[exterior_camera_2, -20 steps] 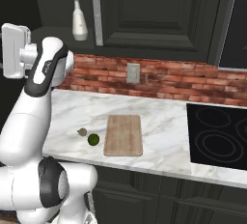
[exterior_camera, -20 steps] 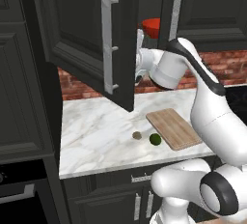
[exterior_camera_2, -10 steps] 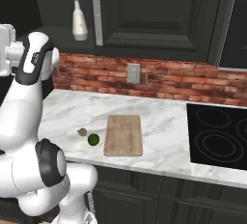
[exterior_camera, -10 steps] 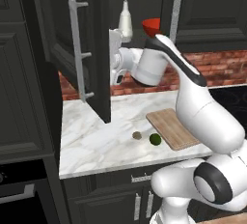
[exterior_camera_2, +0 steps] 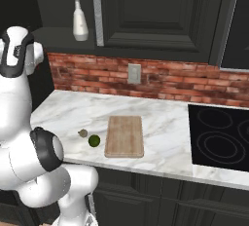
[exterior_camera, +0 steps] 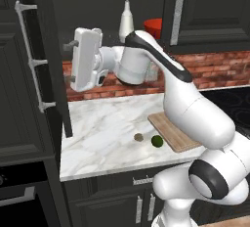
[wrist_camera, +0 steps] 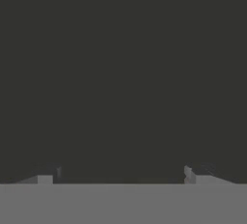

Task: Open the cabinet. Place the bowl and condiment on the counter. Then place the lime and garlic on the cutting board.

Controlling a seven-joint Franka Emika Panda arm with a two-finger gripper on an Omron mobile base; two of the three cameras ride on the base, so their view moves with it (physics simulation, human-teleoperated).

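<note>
Since the earlier frame the left door (exterior_camera: 46, 59) of the cabinet (exterior_camera_2: 160, 15) has swung further open, pushed by the pincer (exterior_camera: 68, 62), whose jaws stand wide and empty. Condiment (exterior_camera: 126, 20) and bowl (exterior_camera: 153, 27) remain shelved; lime (exterior_camera: 156, 141) and garlic (exterior_camera: 138, 137) lie on the worktop (exterior_camera: 105, 128), left of the cutting board (exterior_camera_2: 125, 135).
</note>
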